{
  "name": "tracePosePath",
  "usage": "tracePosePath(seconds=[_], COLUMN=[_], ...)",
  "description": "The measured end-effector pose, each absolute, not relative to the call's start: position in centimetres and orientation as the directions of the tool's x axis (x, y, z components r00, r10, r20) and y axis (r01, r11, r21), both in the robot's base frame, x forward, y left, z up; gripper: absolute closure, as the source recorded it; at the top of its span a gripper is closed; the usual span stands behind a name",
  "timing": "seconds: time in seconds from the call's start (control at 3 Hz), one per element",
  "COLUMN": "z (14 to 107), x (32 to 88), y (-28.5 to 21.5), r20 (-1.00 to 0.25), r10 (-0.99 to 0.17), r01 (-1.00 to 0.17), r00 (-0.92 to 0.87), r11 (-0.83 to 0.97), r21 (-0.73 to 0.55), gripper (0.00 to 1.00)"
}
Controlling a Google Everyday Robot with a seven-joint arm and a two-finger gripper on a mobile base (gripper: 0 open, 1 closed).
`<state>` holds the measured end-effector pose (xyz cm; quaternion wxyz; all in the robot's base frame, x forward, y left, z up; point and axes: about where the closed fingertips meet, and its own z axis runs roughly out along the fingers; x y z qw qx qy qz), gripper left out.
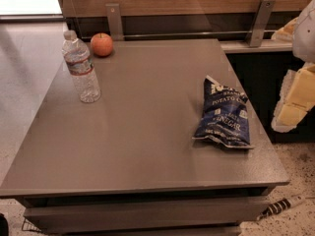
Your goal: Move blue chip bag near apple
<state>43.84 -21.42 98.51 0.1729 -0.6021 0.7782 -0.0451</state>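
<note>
While the pincer [294,98] hangs rightward, the blue chip bag [224,114] lies crinkled.

Warm, fairly dim indoor light fills the scene. A blown-out white patch glows in the top left corner, and the floor [24,58] below it shines pale. The tabletop [147,132] carries a broad soft sheen. The water bottle [81,68] and blue chip bag [224,117] cast only faint, short shadows. The hand [295,100], at the right edge beside the tabletop, looks washed-out cream against a dark recess.
</note>
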Motion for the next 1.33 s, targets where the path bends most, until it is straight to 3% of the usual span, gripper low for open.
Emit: tracePosePath(seconds=[0.67,1.33], z=[98.4,93.4], x=[45.6,49.6], y=[-21.1,-20.7], r20=[-0.221,-0.266], r10=[-0.952,-0.939], r01=[-0.922,-0.944], r00=[-0.213,-0.22], r11=[0.271,0.274], r21=[-0.277,-0.185], gripper=[0.0,0.0])
